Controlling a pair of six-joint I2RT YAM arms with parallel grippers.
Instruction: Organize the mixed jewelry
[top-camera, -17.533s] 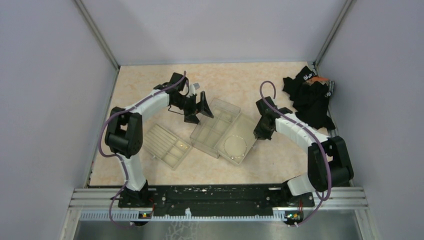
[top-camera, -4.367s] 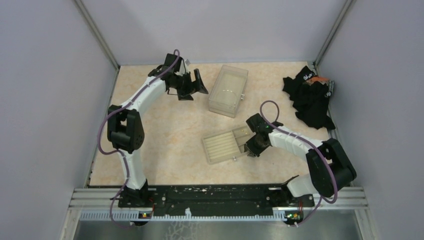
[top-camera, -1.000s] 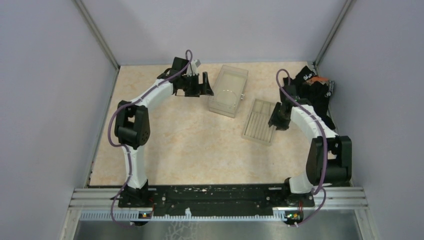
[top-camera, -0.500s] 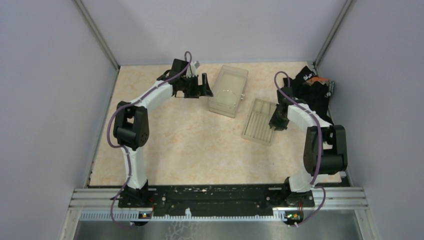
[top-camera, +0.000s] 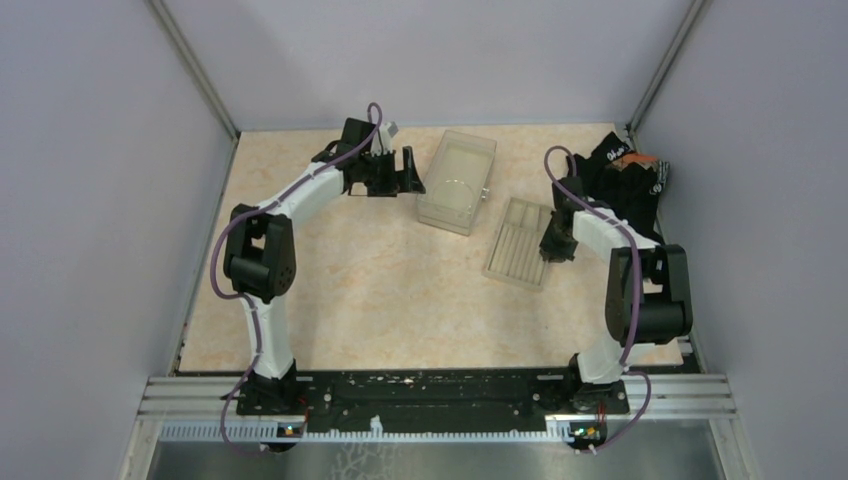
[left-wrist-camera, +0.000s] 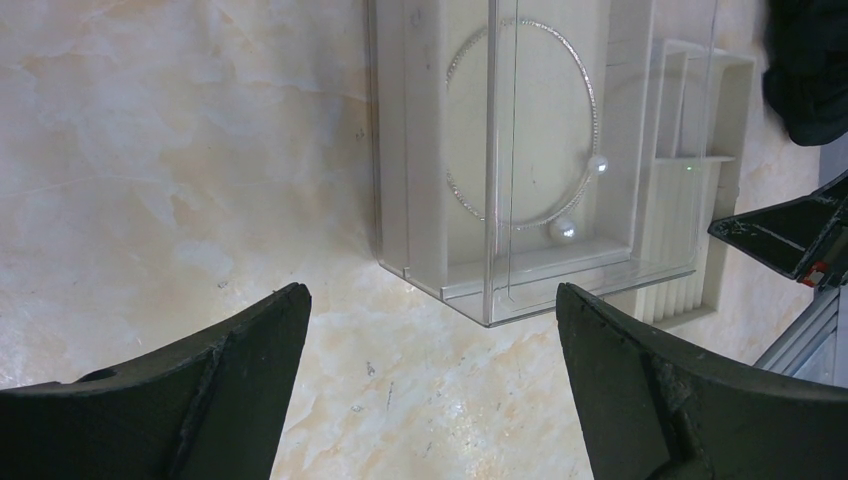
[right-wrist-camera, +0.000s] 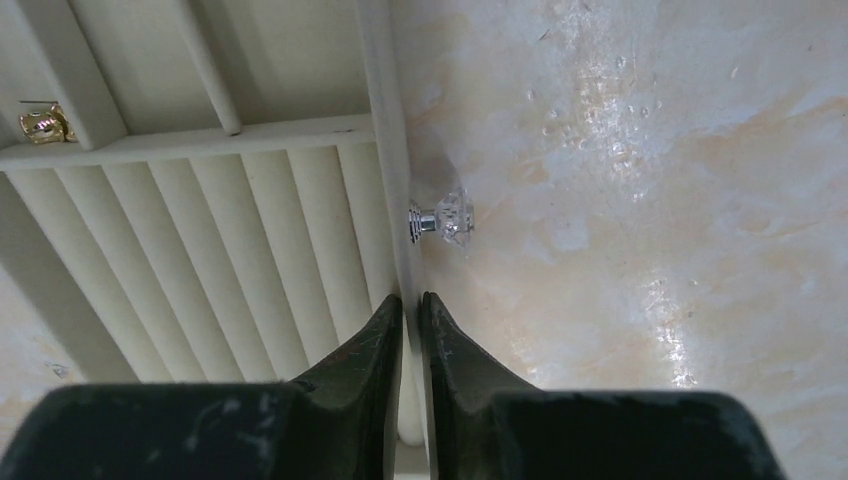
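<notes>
Squarely, right pincer pinches the tray's edge wall.

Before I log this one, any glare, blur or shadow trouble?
Top external: even light, the loop barely visible. Left wrist: loop sharp, reflections streak the clear box. Right wrist: glare on the table, right gripper dark and soft against the tray.
</notes>
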